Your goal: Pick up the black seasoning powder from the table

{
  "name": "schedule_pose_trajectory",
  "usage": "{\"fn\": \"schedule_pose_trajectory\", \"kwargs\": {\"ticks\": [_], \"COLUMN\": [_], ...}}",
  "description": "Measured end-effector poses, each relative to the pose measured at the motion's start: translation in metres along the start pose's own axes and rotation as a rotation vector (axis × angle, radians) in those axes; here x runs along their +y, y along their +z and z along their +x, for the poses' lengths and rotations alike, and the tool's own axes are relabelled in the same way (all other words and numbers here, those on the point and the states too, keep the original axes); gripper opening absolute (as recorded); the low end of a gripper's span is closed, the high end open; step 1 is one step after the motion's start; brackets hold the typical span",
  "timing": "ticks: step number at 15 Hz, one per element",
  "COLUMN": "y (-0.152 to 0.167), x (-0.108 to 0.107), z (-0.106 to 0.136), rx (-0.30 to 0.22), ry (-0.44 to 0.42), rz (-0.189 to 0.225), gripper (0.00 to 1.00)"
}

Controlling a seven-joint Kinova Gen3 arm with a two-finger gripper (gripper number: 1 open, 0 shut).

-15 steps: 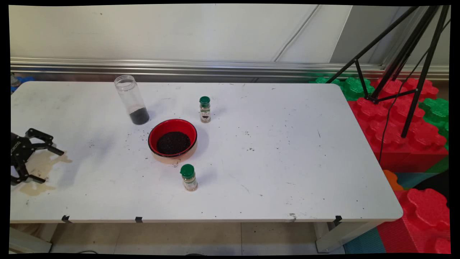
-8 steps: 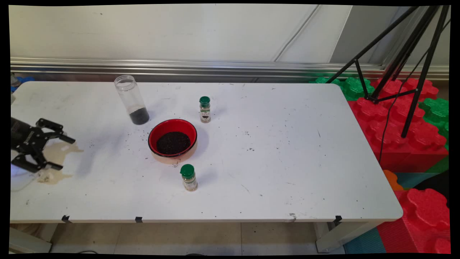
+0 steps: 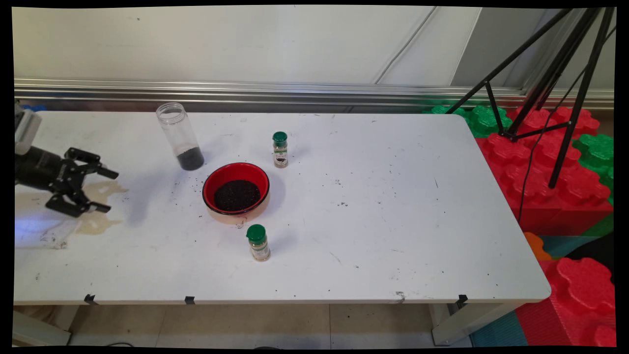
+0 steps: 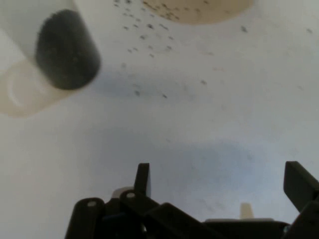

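The two fingers [image 3: 105, 172] of the gripper [image 3: 112, 191] are spread wide apart and nothing is between them, so the gripper is holding nothing. It hangs low over the table [image 3: 393, 221], pointing mostly down, and its tips lean toward the red bowl [image 3: 210, 183], which is well apart from it to the picture's right. Under the gripper, its shadow makes pale brown patches [image 3: 98, 206] on the table. The thing nearest the gripper is the clear jar [image 3: 179, 135]. It stands just behind the bowl, toward the wall and a bit to the picture's left, not touching it. The jar is upright, so its long side runs straight up and down, and its open mouth points up with no lid on. Only a little dark stuff sits at its bottom, while the bowl has a good heap of the same dark grains. A few loose grains [image 3: 189, 184] lie on the table beside the bowl. Two small bottles with green caps stand upright too: one [image 3: 280, 150] just behind the bowl and one [image 3: 258, 242] just in front of it.
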Motion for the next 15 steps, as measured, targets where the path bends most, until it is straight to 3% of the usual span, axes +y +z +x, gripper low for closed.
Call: {"fn": "schedule_pose_trajectory", "kwargs": {"ticks": [6, 15], "y": [0.02, 0.069], "x": [-0.011, -0.034], "z": [0.015, 0.035], "rx": [0.034, 0.136], "ry": [-0.042, -0.084], "rz": [0.073, 0.179], "gripper": [1.0, 1.0]}}
